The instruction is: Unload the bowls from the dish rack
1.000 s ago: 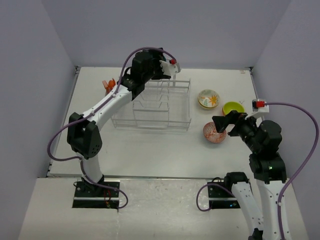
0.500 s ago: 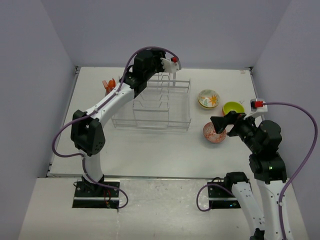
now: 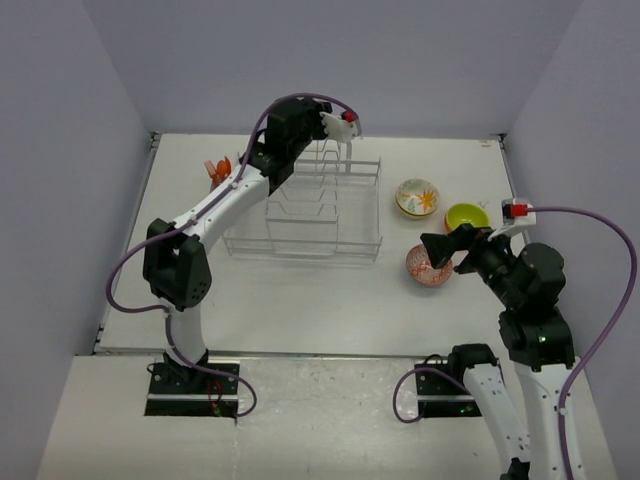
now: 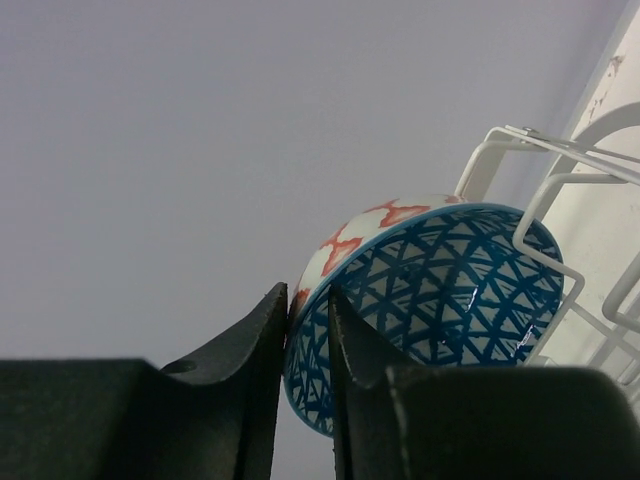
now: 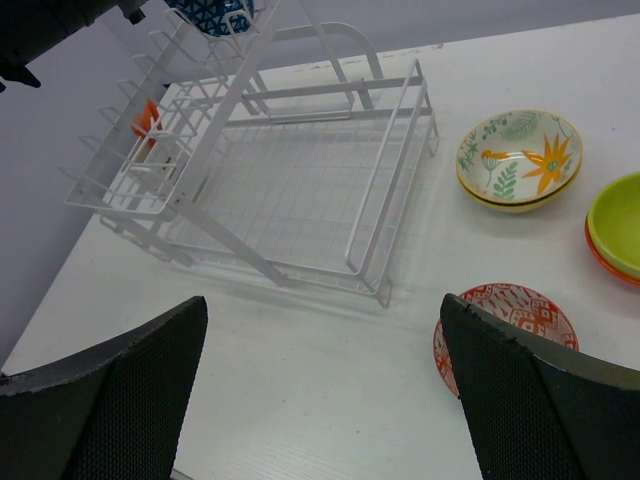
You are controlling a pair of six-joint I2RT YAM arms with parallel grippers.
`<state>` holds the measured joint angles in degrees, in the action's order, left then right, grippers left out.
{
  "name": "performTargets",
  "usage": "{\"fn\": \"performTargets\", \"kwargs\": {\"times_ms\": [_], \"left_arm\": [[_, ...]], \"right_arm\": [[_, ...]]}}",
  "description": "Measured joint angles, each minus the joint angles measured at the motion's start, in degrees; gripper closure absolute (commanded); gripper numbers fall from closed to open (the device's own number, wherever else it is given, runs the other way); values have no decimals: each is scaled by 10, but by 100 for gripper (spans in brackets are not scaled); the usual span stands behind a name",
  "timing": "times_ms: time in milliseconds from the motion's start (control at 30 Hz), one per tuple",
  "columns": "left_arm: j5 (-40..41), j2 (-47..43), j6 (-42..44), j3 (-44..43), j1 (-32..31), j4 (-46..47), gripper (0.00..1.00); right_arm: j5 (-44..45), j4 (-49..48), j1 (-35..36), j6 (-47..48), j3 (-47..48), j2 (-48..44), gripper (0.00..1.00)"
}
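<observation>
Here the left claw [image 4: 306, 302] pinches the rim of the blue bowl [image 4: 430, 285], perched atop the dish rack [image 3: 320, 215].

I see glossy glazed ceramic on the blue lattice bowl [image 4: 430, 290]; smooth white coated-wire dish rack [image 5: 383, 172]; matt white desk [image 5: 320, 400].

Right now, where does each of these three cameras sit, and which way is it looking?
Top: fixed above and behind, looking down on the table; both arms show.
Left wrist: on the left arm, looking along the left gripper pinching a blue lattice-patterned bowl.
Right wrist: on the right arm, looking over the open right gripper at the white wire dish rack.
Shared: both wrist views catch that bowl.
</observation>
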<state>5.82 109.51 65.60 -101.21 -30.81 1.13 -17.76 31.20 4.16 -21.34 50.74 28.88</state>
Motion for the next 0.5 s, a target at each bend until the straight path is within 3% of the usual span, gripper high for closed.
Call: {"fn": "performTargets", "kwargs": {"times_ms": [267, 300, 500], "left_arm": [[7, 0, 11, -2, 1, 1, 92], [9, 0, 15, -2, 1, 1, 99], [10, 0, 16, -2, 4, 1, 100]], "right_arm": [[0, -4, 3, 0, 0, -2, 1], [0, -4, 3, 1, 0, -3, 1], [0, -7, 3, 4, 0, -9, 1]]}}
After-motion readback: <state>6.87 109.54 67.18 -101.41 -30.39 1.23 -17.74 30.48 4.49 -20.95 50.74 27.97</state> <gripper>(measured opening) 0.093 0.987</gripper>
